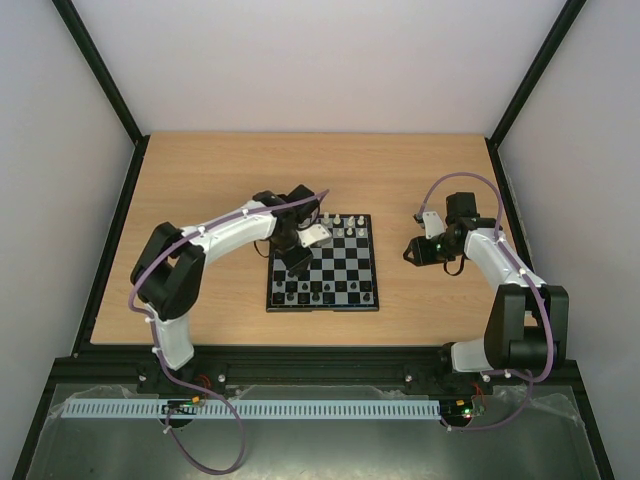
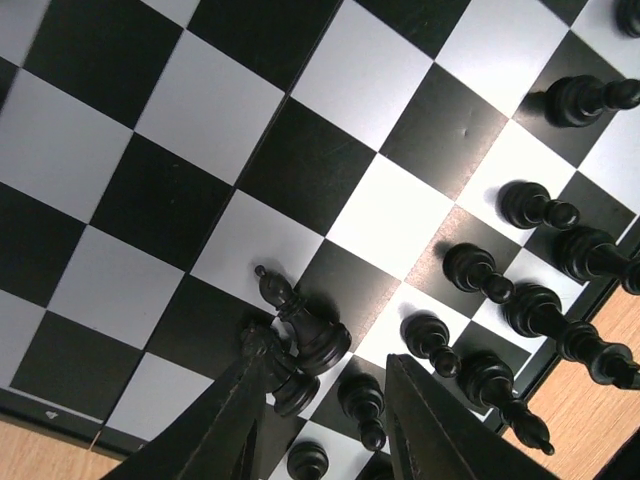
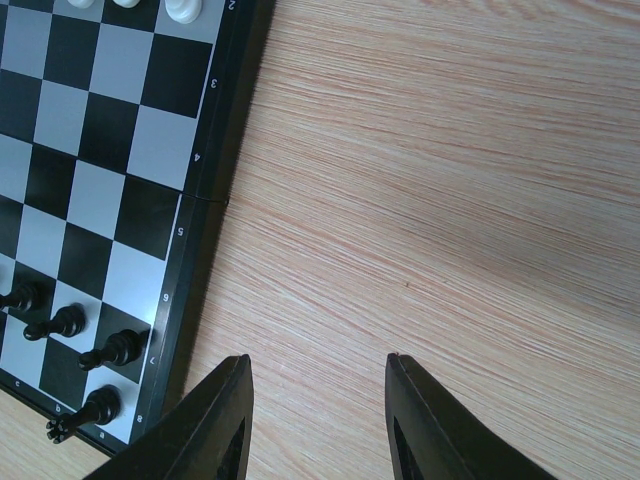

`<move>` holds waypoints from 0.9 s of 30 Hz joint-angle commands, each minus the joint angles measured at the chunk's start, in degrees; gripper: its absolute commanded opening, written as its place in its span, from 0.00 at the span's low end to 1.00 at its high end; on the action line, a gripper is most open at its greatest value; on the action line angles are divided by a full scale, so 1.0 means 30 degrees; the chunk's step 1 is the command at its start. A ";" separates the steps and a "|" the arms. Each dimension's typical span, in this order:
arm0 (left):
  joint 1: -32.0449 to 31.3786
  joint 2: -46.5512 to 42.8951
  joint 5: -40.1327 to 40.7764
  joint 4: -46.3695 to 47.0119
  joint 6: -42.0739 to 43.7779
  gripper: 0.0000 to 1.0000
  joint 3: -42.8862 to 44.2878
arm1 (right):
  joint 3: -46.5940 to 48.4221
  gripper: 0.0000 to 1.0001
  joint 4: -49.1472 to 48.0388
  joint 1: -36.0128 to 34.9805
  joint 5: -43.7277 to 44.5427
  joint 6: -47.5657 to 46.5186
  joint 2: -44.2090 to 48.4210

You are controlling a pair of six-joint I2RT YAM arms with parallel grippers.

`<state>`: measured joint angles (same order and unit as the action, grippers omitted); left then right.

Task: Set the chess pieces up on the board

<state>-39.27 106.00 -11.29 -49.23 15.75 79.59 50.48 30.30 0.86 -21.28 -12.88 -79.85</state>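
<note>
At centre of the top view, your board (image 1: 345,262) holds black chess pieces (image 1: 322,296) along its lower rows. The left gripper (image 2: 328,352), fingers spread, hides its left squares. The right gripper (image 3: 318,362) gapes over the table (image 3: 450,200).

The board (image 1: 322,265) lies on the bench (image 1: 200,190), about midway between left and right. Chess pieces (image 1: 320,293) stand in rows along the board's near edge, and a further row (image 1: 345,222) stands along its far edge. The left pincer (image 1: 298,262) hangs over the left half of the board, just behind the near rows. In its wrist view one piece (image 2: 305,325) sits close against one finger (image 2: 250,400), with more pieces beside and beyond it. The right pincer (image 1: 415,250) is to the right of the board, apart from its right edge and over the bench.
</note>
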 commanded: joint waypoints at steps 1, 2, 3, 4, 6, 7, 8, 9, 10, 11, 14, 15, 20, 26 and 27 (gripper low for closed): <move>-0.0116 0.0863 0.0188 -0.0411 -0.0668 0.37 0.0123 | -0.0244 0.37 0.0755 0.0093 0.0118 -0.0304 0.0327; -0.0163 0.1002 0.0262 -0.0370 -0.0656 0.37 0.0176 | -0.0233 0.37 0.0740 0.0093 0.0116 -0.0305 0.0323; -0.0195 0.1133 0.0282 -0.0397 -0.0650 0.37 0.0209 | -0.0235 0.37 0.0742 0.0093 0.0119 -0.0305 0.0297; -0.0225 0.1277 0.0277 -0.0419 -0.0650 0.37 0.0268 | -0.0232 0.37 0.0724 0.0093 0.0120 -0.0305 0.0282; -0.0284 0.1480 0.0291 -0.0426 -0.0639 0.37 0.0332 | -0.0240 0.37 0.0711 0.0093 0.0146 -0.0292 0.0235; -0.0298 0.1551 0.0304 -0.0434 -0.0612 0.37 0.0331 | -0.0244 0.37 0.0669 0.0093 0.0149 -0.0281 0.0220; -0.0340 0.1641 0.0306 -0.0435 -0.0619 0.37 0.0334 | -0.0259 0.37 0.0660 0.0093 0.0149 -0.0276 0.0218; -0.0356 0.1769 0.0321 -0.0435 -0.0598 0.37 0.0345 | -0.0258 0.37 0.0641 0.0093 0.0149 -0.0276 0.0195; -0.0386 0.1942 0.0375 -0.0413 -0.0585 0.36 0.0388 | -0.0272 0.37 0.0602 0.0093 0.0149 -0.0275 0.0167; -0.0413 0.2070 0.0381 -0.0410 -0.0590 0.36 0.0407 | -0.0270 0.37 0.0608 0.0093 0.0127 -0.0253 0.0131; -0.0461 0.2455 0.0314 -0.0412 -0.0446 0.34 0.0671 | -0.0261 0.37 0.0593 0.0093 0.0120 -0.0265 0.0101; -0.0474 0.2596 0.0373 -0.0406 -0.0441 0.34 0.0757 | -0.0272 0.37 0.0607 0.0093 0.0120 -0.0274 0.0089; -0.0533 0.3262 0.0714 -0.0405 -0.0303 0.29 0.1034 | -0.0258 0.37 0.0596 0.0093 0.0175 -0.0277 0.0042; -0.0649 0.3679 0.1046 -0.0344 0.0065 0.24 0.1226 | -0.0264 0.37 0.0607 0.0093 0.0237 -0.0305 -0.0056; -0.0651 0.3683 0.1124 -0.0299 0.0179 0.23 0.1215 | -0.0265 0.37 0.0594 0.0093 0.0215 -0.0305 -0.0069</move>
<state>-40.69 114.76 -9.54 -49.19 15.05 82.72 50.35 30.30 0.86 -20.67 -13.08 -79.85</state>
